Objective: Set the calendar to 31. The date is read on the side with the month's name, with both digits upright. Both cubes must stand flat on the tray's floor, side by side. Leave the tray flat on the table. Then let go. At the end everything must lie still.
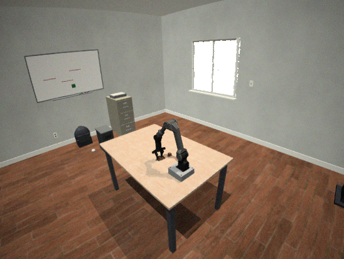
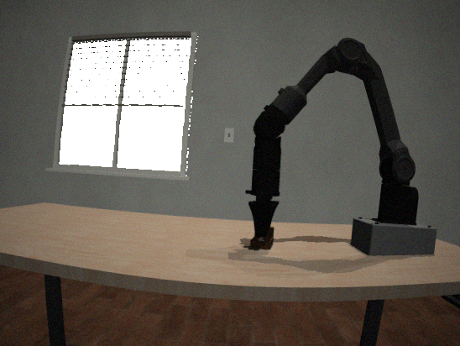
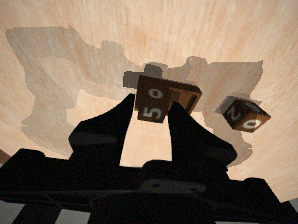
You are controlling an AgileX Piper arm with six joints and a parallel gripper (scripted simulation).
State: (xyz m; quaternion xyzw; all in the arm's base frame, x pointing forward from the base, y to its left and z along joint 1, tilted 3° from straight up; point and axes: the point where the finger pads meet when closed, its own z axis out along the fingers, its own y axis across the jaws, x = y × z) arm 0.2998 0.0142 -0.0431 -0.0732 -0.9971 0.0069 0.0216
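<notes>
the hand (image 1: 159, 156) (image 2: 262, 236) (image 3: 152, 105) is open, fingertips down around the cube showing 5 and 0 (image 3: 152, 113) in the small wooden tray (image 1: 162, 158) (image 2: 269, 243) (image 3: 192, 88). the other cube (image 1: 169, 154) (image 3: 247, 118), showing 2 and 0, sits outside it on the tabletop (image 1: 138, 151) (image 2: 126, 239) (image 3: 240, 30).

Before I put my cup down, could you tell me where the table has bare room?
The tabletop shows bare wood toward the window-side edge and toward the end farthest from the arm's base. It is crowded around the jaws, with the tray and loose cube.
</notes>
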